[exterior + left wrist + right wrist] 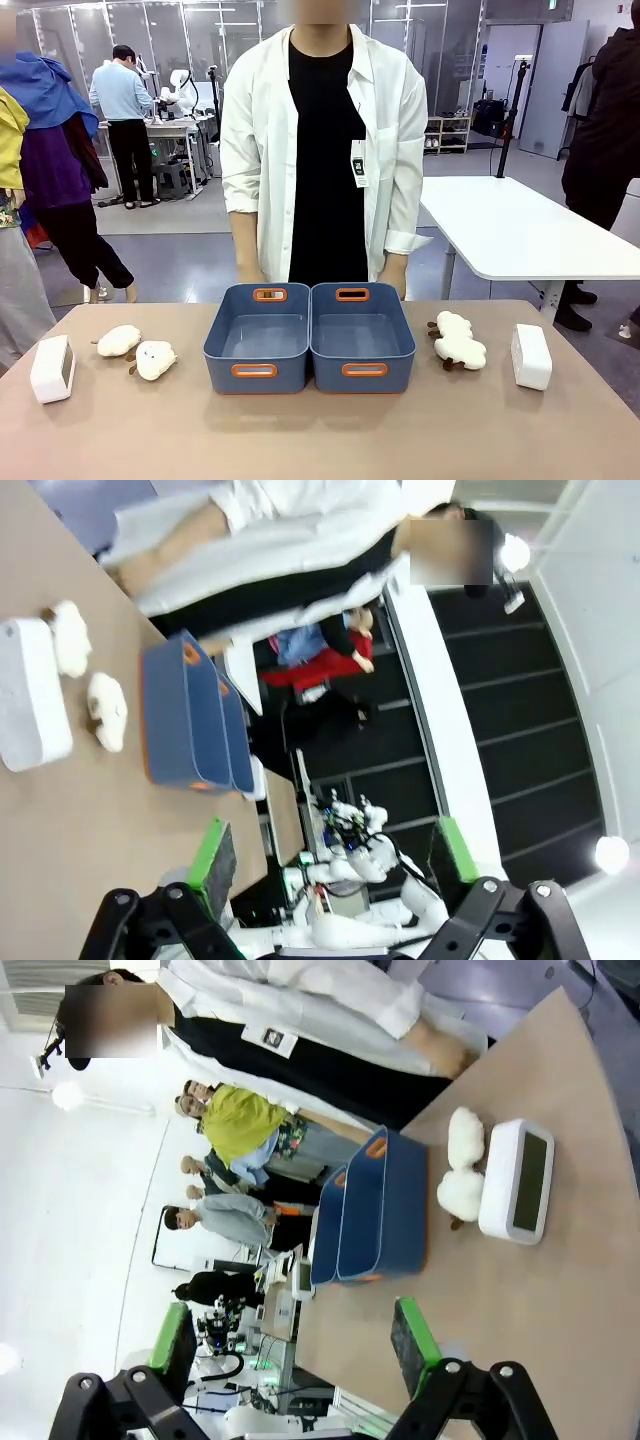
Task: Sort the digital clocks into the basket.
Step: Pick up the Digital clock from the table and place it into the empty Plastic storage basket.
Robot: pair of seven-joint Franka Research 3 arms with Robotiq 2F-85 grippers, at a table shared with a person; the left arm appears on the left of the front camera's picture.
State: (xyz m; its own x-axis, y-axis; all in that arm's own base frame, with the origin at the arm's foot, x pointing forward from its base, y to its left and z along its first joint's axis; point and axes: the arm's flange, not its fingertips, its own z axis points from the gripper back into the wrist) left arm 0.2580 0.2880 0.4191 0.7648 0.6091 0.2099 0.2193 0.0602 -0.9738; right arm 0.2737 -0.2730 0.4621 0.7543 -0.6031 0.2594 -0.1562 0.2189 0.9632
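One white digital clock (pixel 52 368) stands at the table's far left, and it appears in the left wrist view as a white block (pixel 30 693). A second digital clock (pixel 531 356) stands at the far right, its dark screen facing my right wrist camera (pixel 517 1181). Two slate-blue baskets sit side by side at mid-table, the left basket (pixel 232 355) and the right basket (pixel 388 352), both empty. My left gripper (pixel 335 865) hangs open above the table, nothing between its fingers. My right gripper (pixel 290 1345) is likewise open and holds nothing.
Two cream plush toys (pixel 140 350) lie between the left clock and the baskets. Two more plush toys lie between the right basket and the right clock. A person in a white coat (pixel 320 150) stands at the far edge behind the baskets.
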